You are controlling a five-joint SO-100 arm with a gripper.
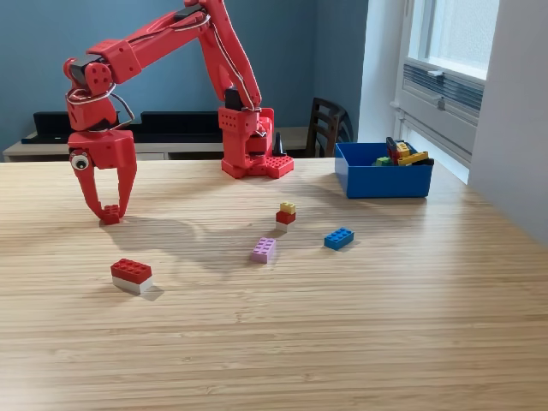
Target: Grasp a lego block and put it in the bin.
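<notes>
Red-and-white block (131,276) nearest the camera, below the hand in the exterior view. Hand (109,213) pointing down at the surface (360,325), fingers pinching a small red lego block (110,214) (tips nearly meet). Bin (383,181) far off toward the exterior view's right, blocks inside.

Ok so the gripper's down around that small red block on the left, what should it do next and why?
Probably finish closing, then lift. The gripper is down at the table with the small red block between its fingertips. Whether they already pinch it is unclear, and the blue bin sits far toward the exterior view's right.
</notes>
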